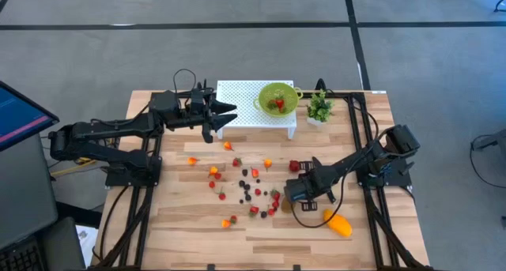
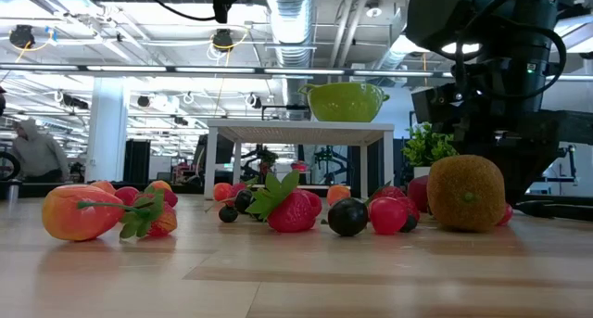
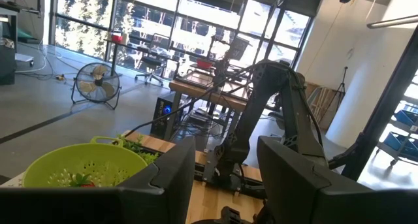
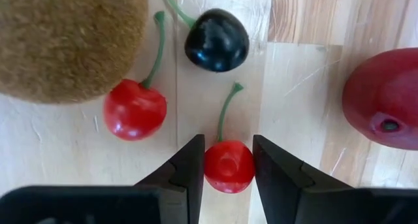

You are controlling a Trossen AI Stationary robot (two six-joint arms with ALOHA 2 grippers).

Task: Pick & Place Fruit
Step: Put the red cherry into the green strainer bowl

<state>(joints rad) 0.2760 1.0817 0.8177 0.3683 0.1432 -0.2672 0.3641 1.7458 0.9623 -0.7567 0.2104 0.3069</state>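
No readable writing or labels. Right gripper [image 4: 225, 168], lower centre of its wrist view, holds its parted fingers around a red cherry [image 4: 228, 165] on the table; kiwi [image 4: 65, 41] upper left. Left gripper [image 1: 224, 115] hangs parted, empty, beside the green colander [image 1: 277, 98].

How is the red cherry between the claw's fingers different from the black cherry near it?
The red cherry is bright red; the black cherry is dark, almost black. The red cherry sits between the right claw's fingers; the black cherry lies free on the table, beside the kiwi. Both are round with green stems.
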